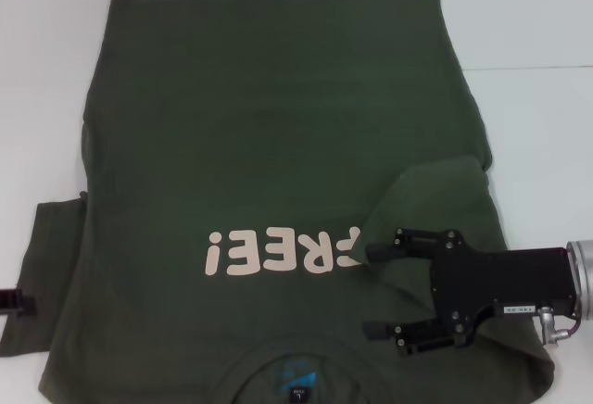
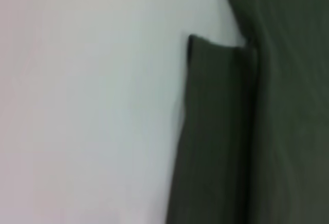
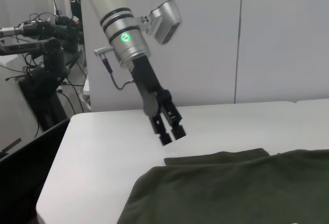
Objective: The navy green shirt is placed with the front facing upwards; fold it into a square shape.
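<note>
The shirt [image 1: 278, 145] lies print-up on the desk [image 1: 537, 15], right sleeve already folded inward. The right hand [image 1: 382, 291] hovers released above that fold. The left hand [image 3: 171, 134], seemingly released, waits above the left sleeve [image 3: 216, 157].

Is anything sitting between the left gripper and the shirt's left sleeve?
Nothing visible does. In the right wrist view the left gripper hangs above bare table just off the edge of the navy green shirt, with only air between them. The right gripper is open over the folded-in right side.
</note>
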You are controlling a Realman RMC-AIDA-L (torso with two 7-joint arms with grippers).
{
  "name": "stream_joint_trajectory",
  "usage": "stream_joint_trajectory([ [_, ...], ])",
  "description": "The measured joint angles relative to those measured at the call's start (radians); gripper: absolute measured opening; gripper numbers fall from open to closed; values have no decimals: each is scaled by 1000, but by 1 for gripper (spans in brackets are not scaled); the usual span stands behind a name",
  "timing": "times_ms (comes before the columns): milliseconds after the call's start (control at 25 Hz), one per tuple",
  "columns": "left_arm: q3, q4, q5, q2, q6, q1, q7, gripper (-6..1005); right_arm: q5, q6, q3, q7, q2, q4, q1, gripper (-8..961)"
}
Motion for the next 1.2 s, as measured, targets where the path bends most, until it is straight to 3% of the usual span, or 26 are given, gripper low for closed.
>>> stream_joint_trajectory([
  [360,5,-70,51,0,-31,-11,-18,931,0,12,-2,0,0,17,9,912],
  [1200,8,-103,56,2,-93,-13,-30,931,3,29,-2,7,0,34,14,907],
])
